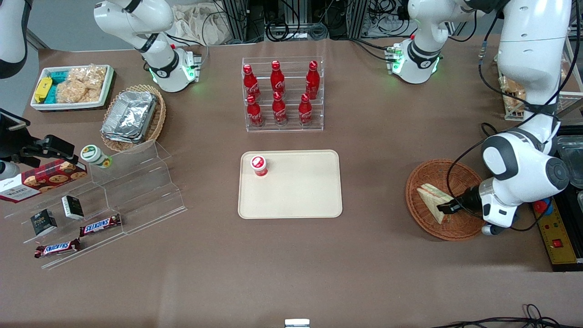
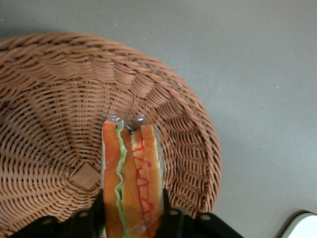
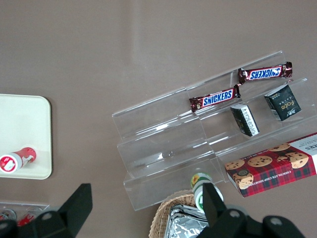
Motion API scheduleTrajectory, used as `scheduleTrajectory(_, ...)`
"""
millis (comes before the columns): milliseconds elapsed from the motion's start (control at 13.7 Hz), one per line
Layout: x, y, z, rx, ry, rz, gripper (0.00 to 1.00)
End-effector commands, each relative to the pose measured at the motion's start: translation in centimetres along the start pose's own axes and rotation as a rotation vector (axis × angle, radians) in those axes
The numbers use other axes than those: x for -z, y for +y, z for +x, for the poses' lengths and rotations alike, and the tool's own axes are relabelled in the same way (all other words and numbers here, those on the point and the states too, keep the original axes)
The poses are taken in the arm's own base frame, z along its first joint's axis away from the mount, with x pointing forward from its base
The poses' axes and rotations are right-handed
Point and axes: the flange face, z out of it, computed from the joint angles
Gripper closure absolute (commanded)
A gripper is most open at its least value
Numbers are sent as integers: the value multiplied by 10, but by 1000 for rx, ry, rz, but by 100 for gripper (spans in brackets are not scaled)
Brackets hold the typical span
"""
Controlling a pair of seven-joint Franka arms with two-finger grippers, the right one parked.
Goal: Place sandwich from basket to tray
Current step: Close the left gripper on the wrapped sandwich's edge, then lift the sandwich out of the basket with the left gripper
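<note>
The sandwich (image 1: pixel 432 196) lies in the round orange-brown wicker basket (image 1: pixel 423 175), toward the working arm's end of the table. Seen from the wrist, the sandwich (image 2: pixel 131 168) stands on edge with its orange layers, green leaf and red squiggle showing, above the basket weave (image 2: pixel 49 99). My gripper (image 1: pixel 448 207) reaches over the basket. Its black fingers (image 2: pixel 97 210) press both flat sides of the wedge, so my gripper (image 2: pixel 132 218) is shut on it. The beige tray (image 1: pixel 300 191) sits mid-table, well apart from the basket.
A small red-capped bottle (image 1: pixel 259 165) lies on the tray's corner. A clear rack of cola bottles (image 1: pixel 283 93) stands farther from the camera than the tray. A yellow control box (image 1: pixel 558 237) sits beside the basket. A clear stepped shelf (image 1: pixel 136 182) with snacks is toward the parked arm's end.
</note>
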Motion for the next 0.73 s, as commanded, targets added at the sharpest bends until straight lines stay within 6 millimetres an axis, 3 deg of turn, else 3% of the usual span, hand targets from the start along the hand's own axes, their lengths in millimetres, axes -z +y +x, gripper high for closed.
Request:
scheduleTrajectory(0, 41, 15, -5, -79, 24, 37, 91)
scheduleTrajectory(146, 94, 31, -11, -155, 13, 88, 92)
scheduleTrajectory(365, 190, 58, -28, -249, -29, 193, 94)
scheduleTrajectory(510, 246, 79, -52, -287, -47, 230, 94)
scheduleTrajectory(656, 289, 100, -85, -318, -51, 245, 94)
